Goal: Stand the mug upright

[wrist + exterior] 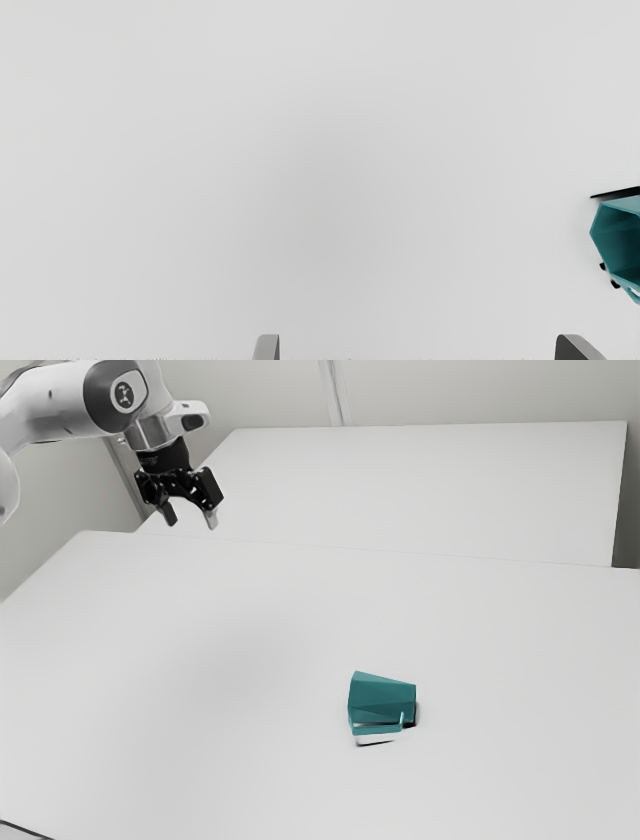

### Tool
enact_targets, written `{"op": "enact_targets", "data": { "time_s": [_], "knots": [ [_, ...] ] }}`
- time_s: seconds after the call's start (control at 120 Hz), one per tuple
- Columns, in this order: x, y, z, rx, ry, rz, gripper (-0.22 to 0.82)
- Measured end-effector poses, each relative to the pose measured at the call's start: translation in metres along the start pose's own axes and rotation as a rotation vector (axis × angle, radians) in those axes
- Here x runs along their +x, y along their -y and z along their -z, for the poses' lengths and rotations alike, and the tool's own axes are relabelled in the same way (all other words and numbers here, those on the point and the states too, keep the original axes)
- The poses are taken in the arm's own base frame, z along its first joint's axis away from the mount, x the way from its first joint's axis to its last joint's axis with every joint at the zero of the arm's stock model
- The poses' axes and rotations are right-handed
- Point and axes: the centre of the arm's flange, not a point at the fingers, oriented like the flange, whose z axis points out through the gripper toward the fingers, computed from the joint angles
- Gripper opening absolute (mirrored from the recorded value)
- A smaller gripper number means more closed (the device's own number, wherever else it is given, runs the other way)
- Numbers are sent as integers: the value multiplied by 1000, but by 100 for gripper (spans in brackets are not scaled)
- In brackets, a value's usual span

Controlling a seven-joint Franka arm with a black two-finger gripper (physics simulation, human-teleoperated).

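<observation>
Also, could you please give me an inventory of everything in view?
mug: one, teal, lying on its side on the table, mouth toward the exterior view's left
white table: one, white, beneath the mug
flat surface: one, white, beyond the table; what it belongs to, I cannot tell
walls: off-white, in the background; exact count unclear
thin line: one, dark, exterior view's lower left corner
robot arm: one, white and grey, exterior view's upper left
gripper: one, black with grey fingertips, open, above the table
</observation>
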Motion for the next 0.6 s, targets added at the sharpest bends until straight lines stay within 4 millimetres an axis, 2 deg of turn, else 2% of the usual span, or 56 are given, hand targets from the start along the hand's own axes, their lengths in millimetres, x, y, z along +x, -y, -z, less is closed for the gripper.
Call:
{"op": "enact_targets", "data": {
  "time_s": [0.258,0.308,0.467,0.6],
  "knots": [
    [-5,0,2,-5,12,-1,60],
    [-6,-4,-3,-19,26,-5,60],
    [-19,-31,-48,-183,87,-7,60],
    [-32,-46,-99,-351,99,29,60]
  ]
}}
